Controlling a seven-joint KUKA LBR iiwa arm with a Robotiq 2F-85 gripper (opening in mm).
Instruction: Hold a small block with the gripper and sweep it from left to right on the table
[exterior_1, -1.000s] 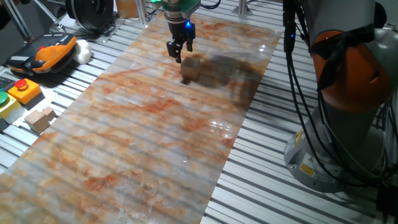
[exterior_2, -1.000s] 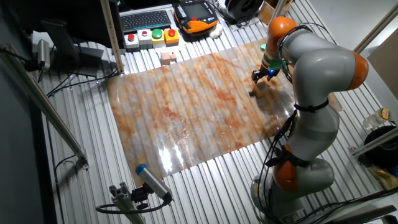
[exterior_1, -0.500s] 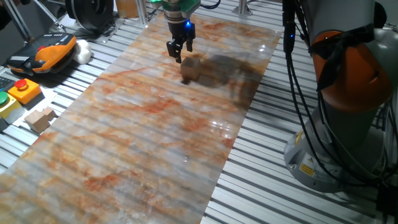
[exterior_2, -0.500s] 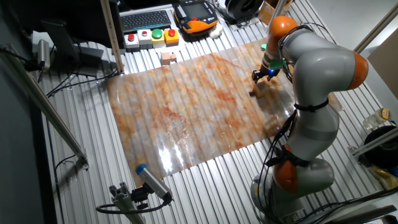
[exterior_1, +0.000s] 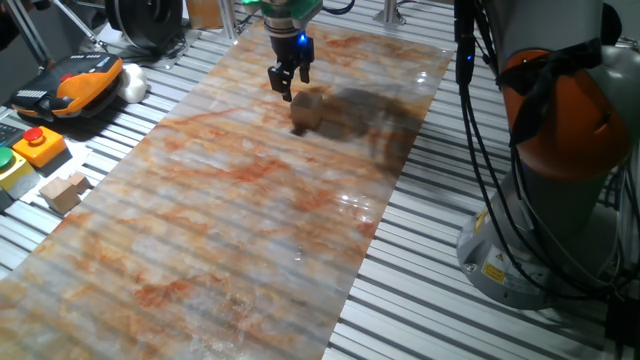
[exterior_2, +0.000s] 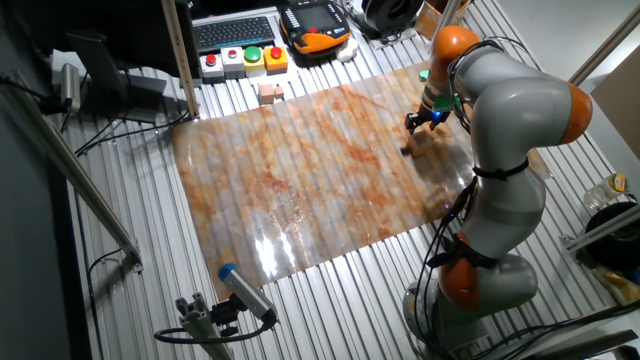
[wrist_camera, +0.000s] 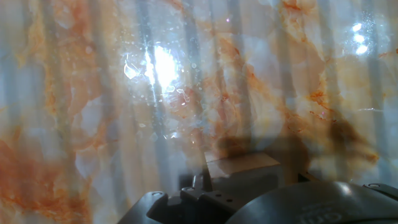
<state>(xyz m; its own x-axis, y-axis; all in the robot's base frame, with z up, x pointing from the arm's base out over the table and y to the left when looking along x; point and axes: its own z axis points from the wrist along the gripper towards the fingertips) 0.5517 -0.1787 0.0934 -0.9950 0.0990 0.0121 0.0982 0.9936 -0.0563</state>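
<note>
The small block (exterior_1: 303, 113) is a light-tan wooden cube resting on the marbled orange table (exterior_1: 240, 230) near its far end. It also shows in the other fixed view (exterior_2: 410, 148) and at the bottom of the hand view (wrist_camera: 241, 165). My gripper (exterior_1: 288, 86), black with a blue light, hovers just above and slightly to the left of the block, not touching it. Its fingers stand apart and hold nothing. In the other fixed view the gripper (exterior_2: 422, 120) is at the table's (exterior_2: 300, 190) right side.
A pair of joined tan blocks (exterior_1: 62, 190) lies on the metal slats left of the table. An orange hand controller (exterior_1: 85, 80) and button boxes (exterior_1: 35, 145) sit beyond them. The arm's base (exterior_1: 560, 160) with hanging cables stands to the right.
</note>
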